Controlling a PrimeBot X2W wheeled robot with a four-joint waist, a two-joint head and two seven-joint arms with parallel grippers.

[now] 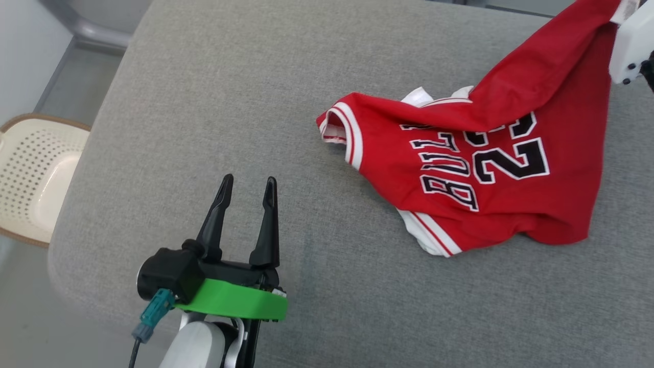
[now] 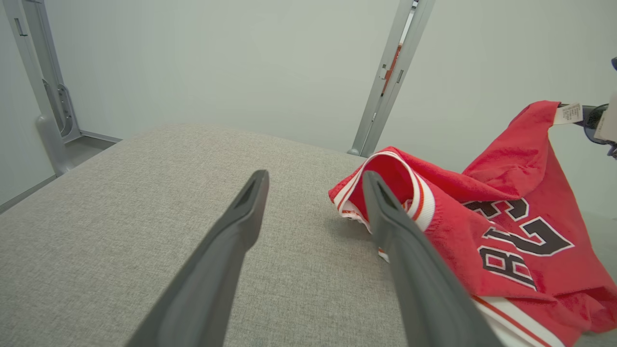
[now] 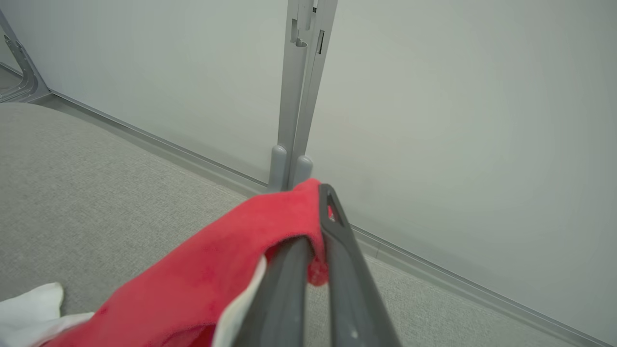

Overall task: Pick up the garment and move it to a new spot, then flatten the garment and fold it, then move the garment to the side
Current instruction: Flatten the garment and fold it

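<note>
While looking down from the head, sees a red shirt [image 1: 475, 168] lying crumpled on the right side of a gray pad [image 1: 204, 102], with one far corner held up off it. Finds the left gripper [image 1: 249, 179] low on the left, well apart from the shirt, fingers spread wide with nothing between them. Gets just a white bit of the right arm [image 1: 631, 46] at the top right, by the raised corner. Catches a cream basket [image 1: 36, 174] past the pad's left edge.

From the right wrist, makes the grip plain: right gripper [image 3: 320, 212] squeezed tight on the red corner, cloth draped over one finger.

From the left wrist, adds a white tag [image 2: 571, 113] at that raised corner and a gray post [image 2: 385, 86] by the wall behind the pad.
</note>
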